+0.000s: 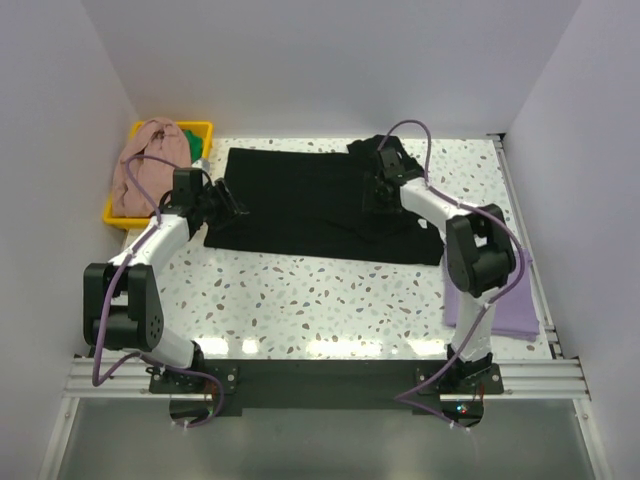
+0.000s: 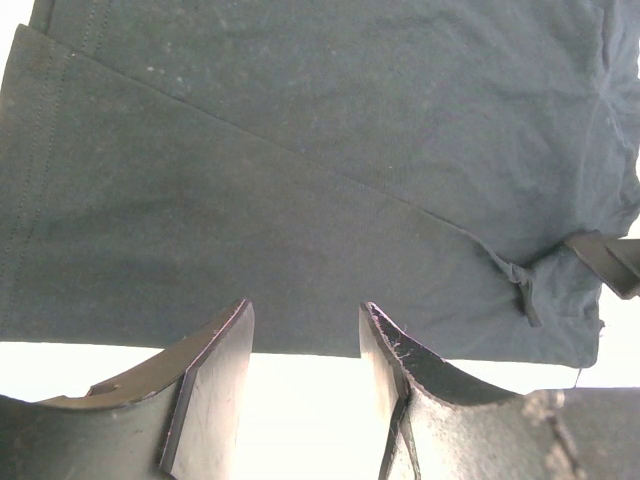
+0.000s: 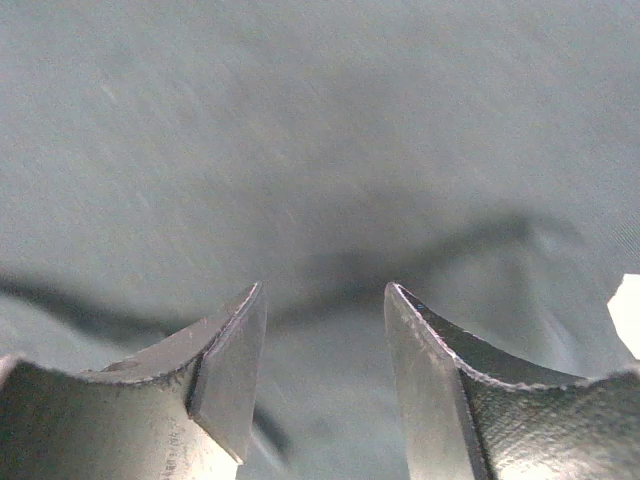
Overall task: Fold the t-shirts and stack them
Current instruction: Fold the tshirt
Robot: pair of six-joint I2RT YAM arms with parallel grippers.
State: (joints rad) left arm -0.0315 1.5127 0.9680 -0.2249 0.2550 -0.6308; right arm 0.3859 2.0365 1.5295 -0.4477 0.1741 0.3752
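A black t-shirt [image 1: 300, 205] lies spread across the far half of the table, partly folded, with a sleeve bunched at its right end. My left gripper [image 1: 232, 205] is open and empty at the shirt's left edge. In the left wrist view the shirt [image 2: 300, 180] fills the frame above the left gripper [image 2: 305, 325], whose tips reach the hem. My right gripper [image 1: 378, 198] is open over the shirt's right part. In the right wrist view the right gripper [image 3: 325, 300] hovers close over the dark cloth [image 3: 320, 130], holding nothing. A folded purple shirt [image 1: 505, 295] lies at the right.
A yellow bin [image 1: 120, 212] at the far left holds a pink garment [image 1: 150, 160] and something green [image 1: 192, 145]. White walls enclose the table on three sides. The speckled tabletop [image 1: 320, 300] shows in front of the black shirt.
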